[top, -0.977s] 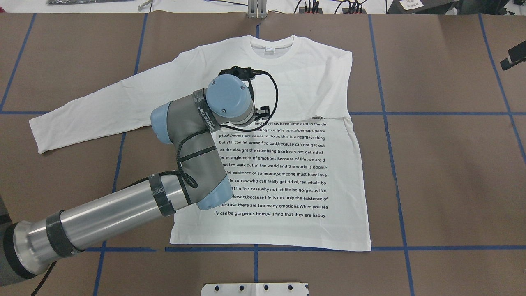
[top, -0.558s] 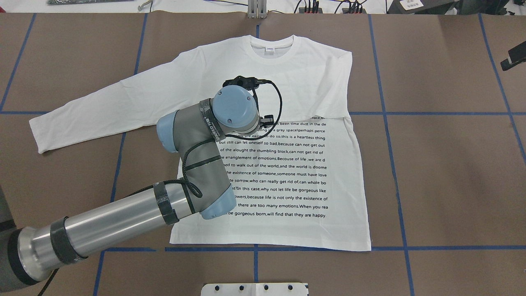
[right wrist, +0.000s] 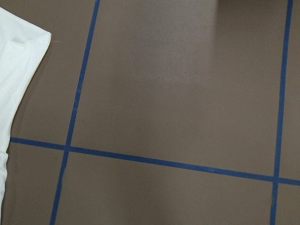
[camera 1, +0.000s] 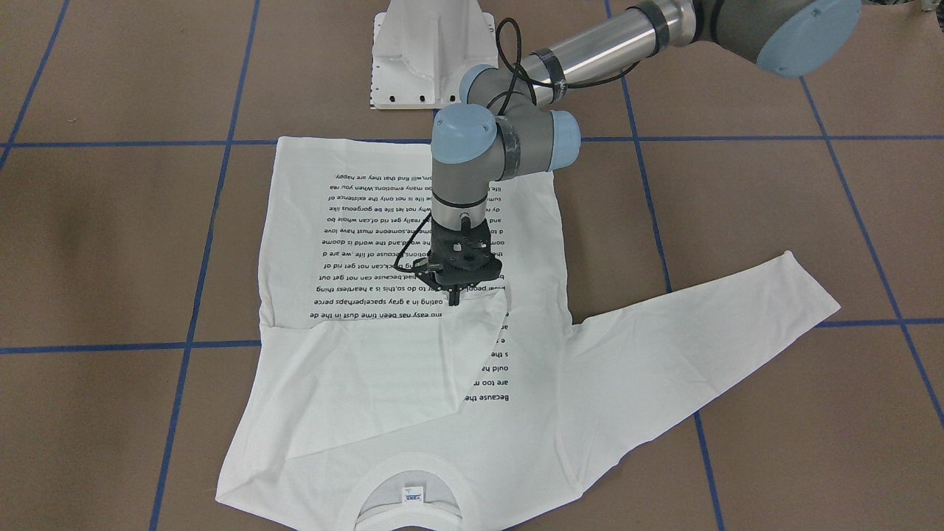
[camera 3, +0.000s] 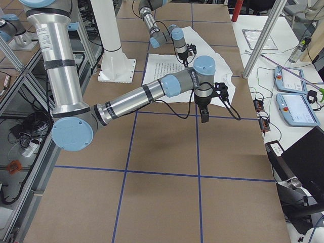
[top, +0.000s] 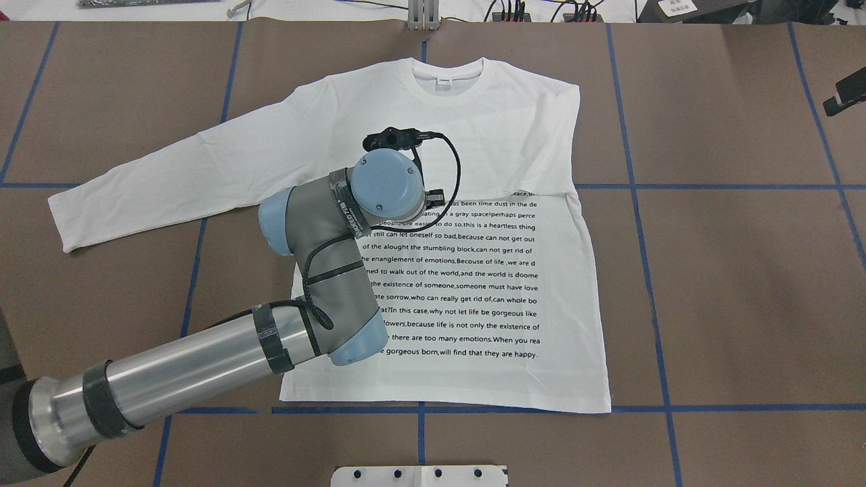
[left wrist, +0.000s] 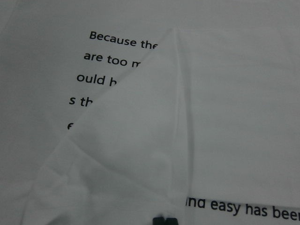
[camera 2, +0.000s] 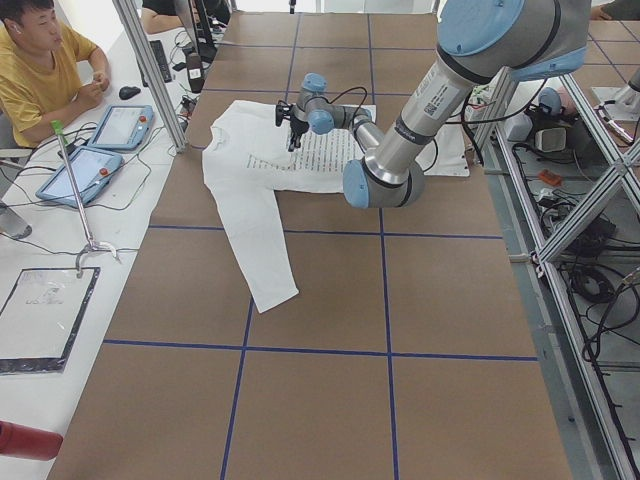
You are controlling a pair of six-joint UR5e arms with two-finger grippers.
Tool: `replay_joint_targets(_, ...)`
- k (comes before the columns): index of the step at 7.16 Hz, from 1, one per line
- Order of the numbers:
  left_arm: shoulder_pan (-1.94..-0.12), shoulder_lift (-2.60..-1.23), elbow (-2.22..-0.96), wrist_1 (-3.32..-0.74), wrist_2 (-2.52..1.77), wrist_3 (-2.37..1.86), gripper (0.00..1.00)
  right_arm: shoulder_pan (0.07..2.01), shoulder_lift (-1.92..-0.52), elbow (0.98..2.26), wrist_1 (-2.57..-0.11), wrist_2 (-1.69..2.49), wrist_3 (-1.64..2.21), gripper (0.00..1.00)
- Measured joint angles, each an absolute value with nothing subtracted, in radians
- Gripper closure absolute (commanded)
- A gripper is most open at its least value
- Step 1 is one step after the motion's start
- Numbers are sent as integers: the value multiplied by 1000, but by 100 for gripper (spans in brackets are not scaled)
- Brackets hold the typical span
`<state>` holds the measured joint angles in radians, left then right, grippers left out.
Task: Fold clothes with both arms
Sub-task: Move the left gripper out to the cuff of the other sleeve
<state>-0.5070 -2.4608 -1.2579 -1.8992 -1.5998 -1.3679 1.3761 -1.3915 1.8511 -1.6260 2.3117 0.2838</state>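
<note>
Flat on the brown table [top: 744,270] lies the white long-sleeved T-shirt [top: 473,135], printed face up. Its hem is just in front of the white pedestal base [camera 1: 431,55]. Its ribbed round neck [top: 446,71] is at the end farthest from that base, with a small label [top: 444,81] showing inside it. A block of small black text lines [top: 460,277] fills the body.

The sleeve [camera 1: 383,354] on the right arm's side is folded in across the chest. It hides the upper lines of print, and its cuff ends near the shirt's middle. The other sleeve [top: 169,182] stretches out flat, slanting back toward the base's end on the left arm's side. The cloth looks thin and mostly smooth, with soft creases along the fold.

The left gripper [camera 1: 451,295] hangs fingers-down right at the folded cuff's end. Its fingers are almost shut. The right gripper [camera 3: 204,117] hovers over bare table off the shirt's side, well out from the base. I can't tell whether its fingers are apart or pinching.
</note>
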Motion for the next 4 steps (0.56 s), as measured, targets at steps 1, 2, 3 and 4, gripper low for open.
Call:
replay_joint_targets(1,-507,-2459,-1257,-1899,-1594,-1367,100,1376,-1391,1850,-1626,2312,284,0)
replay_joint_targets(2,-510,-2458,-1258,-1897,-1592,-1346,100,1376,-1391,1850,-1626,2311,284,0)
replay_joint_targets(3,-519,-2453,-1262,-1896,-1591,-1297,100,1376,-1391,1850,-1626,2311,285,0)
replay_joint_targets(4,-540,-2437,-1269,-1897,-1592,-1240,100,1375,-1391,1850,-1626,2310,285,0)
